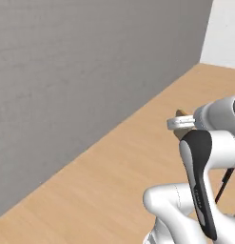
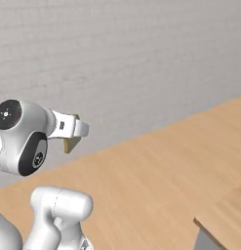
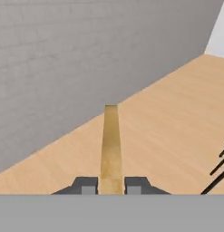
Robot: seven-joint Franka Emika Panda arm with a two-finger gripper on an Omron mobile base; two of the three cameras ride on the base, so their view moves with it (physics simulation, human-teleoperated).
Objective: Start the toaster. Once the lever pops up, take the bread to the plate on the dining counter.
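In the left base view we see a small tan corner of the bread (image 1: pixel 182 113) projecting at 11 o'clock from the white wrist flange. The gripper itself is in view here, across the bread; the bread corner sits directly against the flange. Below and around it runs a light-wood floor (image 1: pixel 119 181), bounded at 10 o'clock by a grey textured wall (image 1: pixel 81 62). A white wall section (image 1: pixel 223 33) stands at 1 o'clock.

In the right base view we see a tan wedge of the bread (image 2: pixel 70 144) hanging at 6 o'clock under the white hand. The grey wall fills the upper half; the wood floor slopes across the lower half. A light-wood counter edge (image 2: pixel 224 215) enters at 4 o'clock.

In the hand view we see the bread (image 3: pixel 111 149) edge-on: a thin, pale tan slice with a darker crust rim, running from 6 o'clock toward 12 o'clock. The gripper (image 3: pixel 111 186) is clamped narrowly on its near end, one dark fingertip on each face. Beyond it lie the wood floor and grey wall. Thin dark bars (image 3: pixel 217 174) show at 4 o'clock.
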